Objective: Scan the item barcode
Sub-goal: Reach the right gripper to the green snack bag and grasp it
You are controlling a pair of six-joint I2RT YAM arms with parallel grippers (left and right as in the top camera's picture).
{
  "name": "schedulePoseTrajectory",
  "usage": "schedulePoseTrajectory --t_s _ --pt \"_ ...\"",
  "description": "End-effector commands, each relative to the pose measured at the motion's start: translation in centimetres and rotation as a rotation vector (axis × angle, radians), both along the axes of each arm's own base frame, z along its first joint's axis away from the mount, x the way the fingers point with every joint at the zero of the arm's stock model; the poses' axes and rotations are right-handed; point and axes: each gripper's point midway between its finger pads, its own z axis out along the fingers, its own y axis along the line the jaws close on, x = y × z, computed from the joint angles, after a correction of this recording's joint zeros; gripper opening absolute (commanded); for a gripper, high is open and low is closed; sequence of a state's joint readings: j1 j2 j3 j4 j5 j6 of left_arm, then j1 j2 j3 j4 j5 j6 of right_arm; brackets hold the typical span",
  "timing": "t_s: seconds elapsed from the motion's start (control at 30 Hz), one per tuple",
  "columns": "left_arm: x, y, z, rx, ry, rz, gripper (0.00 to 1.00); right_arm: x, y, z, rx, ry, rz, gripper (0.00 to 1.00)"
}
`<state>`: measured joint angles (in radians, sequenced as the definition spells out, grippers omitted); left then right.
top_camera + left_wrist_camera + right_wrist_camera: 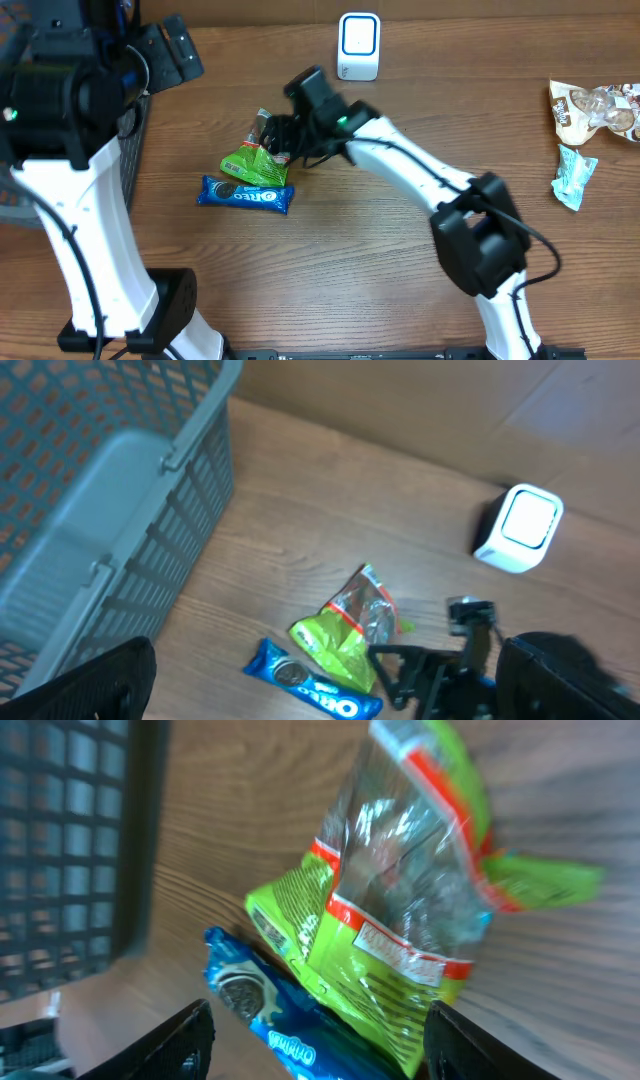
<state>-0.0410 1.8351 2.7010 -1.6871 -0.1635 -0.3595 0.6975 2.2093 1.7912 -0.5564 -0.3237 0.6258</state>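
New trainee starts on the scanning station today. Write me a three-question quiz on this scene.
1. True or false: the green snack bag touches the Oreo pack.
2. Which claw hovers at the bag? A) left B) right
3. Fill in: the white scanner stands near the table's ___ edge.
Key: 1 true; 2 B, the right claw, jaws open; 3 far.

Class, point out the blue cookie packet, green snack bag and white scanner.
blue cookie packet (245,194), overhead view, wrapper's middle.
green snack bag (400,910), right wrist view, clear panel.
white scanner (358,42), overhead view, top face.
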Motion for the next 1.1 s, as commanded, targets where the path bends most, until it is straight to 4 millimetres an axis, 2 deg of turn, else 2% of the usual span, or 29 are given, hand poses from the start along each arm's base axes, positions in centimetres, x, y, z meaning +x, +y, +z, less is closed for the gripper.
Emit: schedulePoseTrajectory --t_s 0.0,0.17,0.33,0.43,0.63,0.7,0.73,0.77,0.8,0.83,0.97,1.07 --pt "1.4 0.5 -2.3 0.028 0.074 0.015 1.00 -0.2 0.6 -3.5 -0.067 0.008 -0.039 0.68" --pt "2.0 0.4 -3.3 0.029 0.101 0.013 1.00 -1.6 2.2 -5.8 -0.088 0.013 -0.006 0.67" --pt "2.1 0.4 -3.5 0.030 0.108 0.013 1.00 -0.8 1.4 -7.9 -0.174 -0.033 -0.056 0.59" --pt "2.1 0.4 -3.5 0.030 0.108 0.013 1.00 -1.0 1.1 -9.9 -0.200 -0.014 -0.058 0.55" --pt "2.1 0.4 -3.5 0.030 0.108 0.013 1.00 -0.6 0.1 -13.7 -0.244 0.016 -0.081 0.54" --pt "2.1 0.4 -3.5 0.030 0.108 0.013 1.00 -0.3 0.0 -13.8 -0.251 0.007 -0.090 0.54" --pt "2.1 0.4 -3.5 0.030 0.108 0.013 1.00 -0.3 -0.1 -13.8 -0.252 0.004 -0.092 0.46" --pt "2.1 0.4 -3.5 0.030 0.108 0.013 0.99 -0.2 -0.1 -13.7 -0.251 0.003 -0.093 0.33" --pt "2.1 0.4 -3.5 0.030 0.108 0.013 1.00 -0.2 -0.2 -13.7 -0.254 0.007 -0.095 0.16" --pt "2.1 0.4 -3.5 0.030 0.108 0.013 1.00 -0.1 -0.5 -13.7 -0.261 0.014 -0.098 0.04" --pt "2.1 0.4 -3.5 0.030 0.108 0.013 1.00 0.0 -2.4 -13.2 -0.293 0.086 -0.111 0.04" --pt "2.1 0.4 -3.5 0.030 0.108 0.013 1.00 0.4 -4.2 -11.7 -0.294 0.153 -0.128 0.04"
